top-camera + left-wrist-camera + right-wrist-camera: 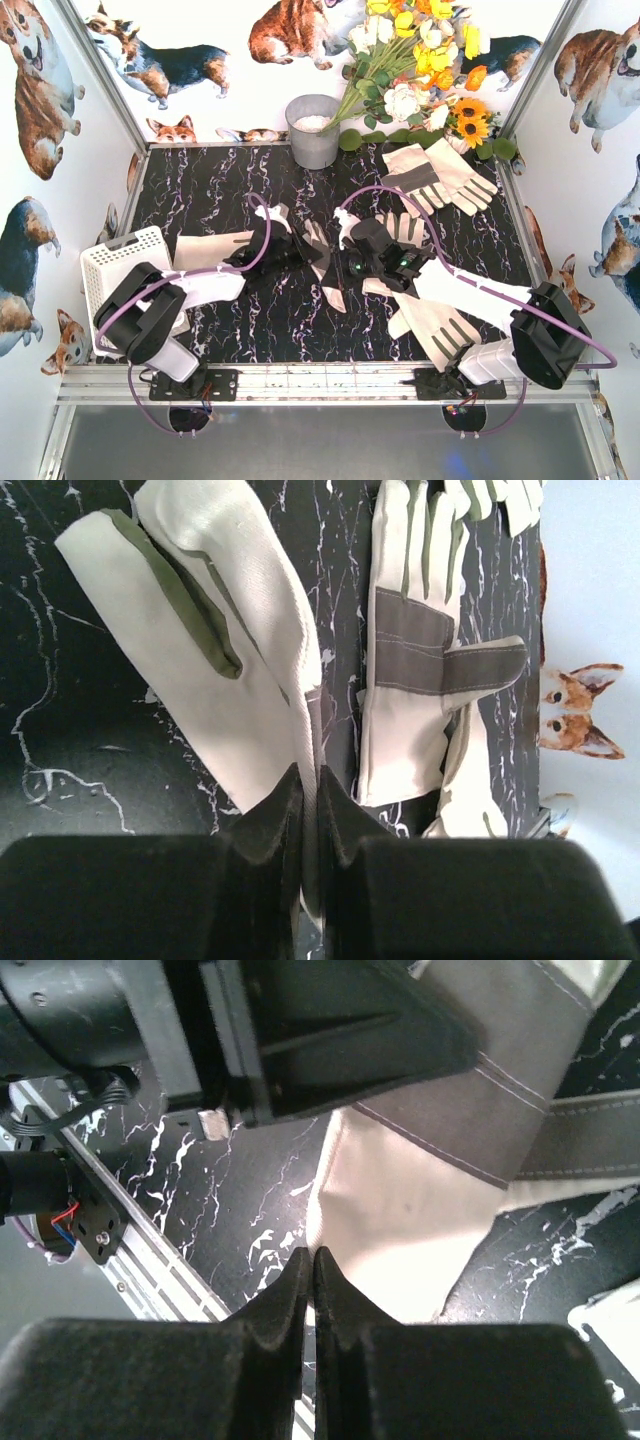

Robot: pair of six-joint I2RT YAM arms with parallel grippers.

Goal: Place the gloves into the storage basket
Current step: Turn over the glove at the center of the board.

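My left gripper [283,243] is at mid-table, shut on the cuff edge of a cream glove [220,630] whose fingers point away from it; this glove [322,262] is held up over the dark mat. Beside it lies a second glove [420,650] with a grey palm patch. My right gripper [313,1255] is shut, its tips pinching the cuff corner of a cream glove [400,1230] with a grey patch. The right gripper [350,250] faces the left one closely. The white lattice storage basket [115,262] stands at the left edge. Two more gloves [440,175] lie at the back right.
A grey metal bucket [313,130] and a bunch of artificial flowers [420,70] stand at the back. Another glove [440,322] lies under the right arm. A cream piece, perhaps a glove [205,250], lies between basket and left gripper. The metal rail [320,380] runs along the near edge.
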